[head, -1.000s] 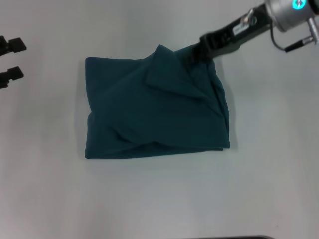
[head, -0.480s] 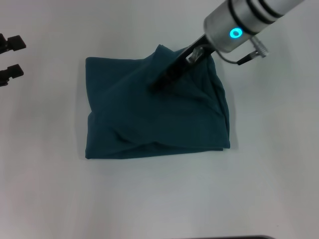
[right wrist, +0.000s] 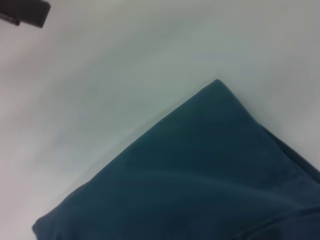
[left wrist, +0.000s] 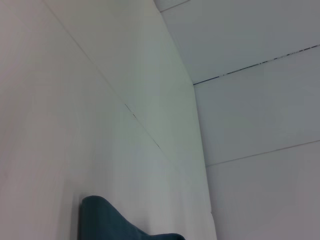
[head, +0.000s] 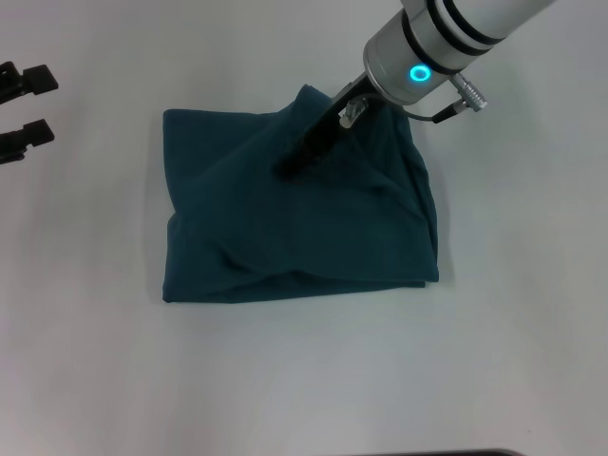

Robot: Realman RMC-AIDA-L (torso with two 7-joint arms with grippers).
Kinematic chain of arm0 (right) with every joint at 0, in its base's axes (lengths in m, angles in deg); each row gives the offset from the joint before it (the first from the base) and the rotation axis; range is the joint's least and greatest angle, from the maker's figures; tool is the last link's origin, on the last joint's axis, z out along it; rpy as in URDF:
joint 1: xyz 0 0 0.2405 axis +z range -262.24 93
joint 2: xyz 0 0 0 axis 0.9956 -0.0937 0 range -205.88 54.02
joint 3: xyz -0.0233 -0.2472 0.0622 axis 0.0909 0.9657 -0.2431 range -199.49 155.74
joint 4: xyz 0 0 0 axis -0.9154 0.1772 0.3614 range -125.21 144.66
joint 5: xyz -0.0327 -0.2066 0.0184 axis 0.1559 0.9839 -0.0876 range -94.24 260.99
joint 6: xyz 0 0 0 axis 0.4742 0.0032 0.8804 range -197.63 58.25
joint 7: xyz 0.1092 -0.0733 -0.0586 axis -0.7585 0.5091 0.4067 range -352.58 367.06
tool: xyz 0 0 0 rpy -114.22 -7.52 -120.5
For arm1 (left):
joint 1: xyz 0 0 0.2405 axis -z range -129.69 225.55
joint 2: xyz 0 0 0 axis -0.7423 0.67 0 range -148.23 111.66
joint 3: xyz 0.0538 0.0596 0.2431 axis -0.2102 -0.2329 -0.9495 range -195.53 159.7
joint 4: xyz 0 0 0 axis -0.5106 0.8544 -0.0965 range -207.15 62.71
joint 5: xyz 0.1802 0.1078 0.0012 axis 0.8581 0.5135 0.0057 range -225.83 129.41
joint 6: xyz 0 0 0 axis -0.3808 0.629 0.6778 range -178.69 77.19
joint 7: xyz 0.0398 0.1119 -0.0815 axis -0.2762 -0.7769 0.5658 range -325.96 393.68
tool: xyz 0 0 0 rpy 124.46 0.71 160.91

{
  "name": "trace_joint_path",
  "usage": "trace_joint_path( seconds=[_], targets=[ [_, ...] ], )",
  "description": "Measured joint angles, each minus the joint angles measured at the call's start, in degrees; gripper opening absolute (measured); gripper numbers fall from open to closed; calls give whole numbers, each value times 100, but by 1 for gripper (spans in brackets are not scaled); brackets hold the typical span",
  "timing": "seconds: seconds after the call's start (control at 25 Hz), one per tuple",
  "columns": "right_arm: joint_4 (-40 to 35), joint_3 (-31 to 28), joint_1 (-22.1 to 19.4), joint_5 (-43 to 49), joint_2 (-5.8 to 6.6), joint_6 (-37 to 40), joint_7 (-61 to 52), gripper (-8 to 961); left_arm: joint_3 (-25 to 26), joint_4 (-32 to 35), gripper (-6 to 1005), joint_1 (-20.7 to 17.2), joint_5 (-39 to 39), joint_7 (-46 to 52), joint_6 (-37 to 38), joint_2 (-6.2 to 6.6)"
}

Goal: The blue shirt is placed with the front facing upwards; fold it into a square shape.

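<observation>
The blue shirt [head: 294, 223] lies folded into a rough rectangle on the white table, plain side up, with a raised fold near its far edge. My right gripper [head: 302, 152] reaches in from the far right and hangs low over the shirt's far middle, on or just above that fold. At the far left edge of the head view my left gripper [head: 24, 109] is parked off the shirt, its two dark fingers apart with nothing between them. The right wrist view shows a corner of the shirt [right wrist: 200, 175]. A small piece of the shirt [left wrist: 110, 225] shows in the left wrist view.
White table [head: 304, 380] surrounds the shirt on all sides. A dark strip [head: 446, 453] runs along the near edge of the head view.
My right arm has swung from the shirt's far right corner leftward, over the cloth to its far middle. The shirt's outline and my left gripper have not moved.
</observation>
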Motion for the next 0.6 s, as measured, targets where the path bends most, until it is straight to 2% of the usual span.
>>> trace_joint_path(
  seconds=[0.12,0.4,0.6],
  targets=[
    [86,7,1,24,10,-91,-24,681,-2,2,886,1,-3,0,-3,-2],
    [197,40,26,193,-14,-266,-276,652,-18,1,886,3,-9,0,-35,-18],
    [134,-17,8,152,25,-222,-346,632,-33,2,886,4,-9,-7,-32,-18]
  ],
)
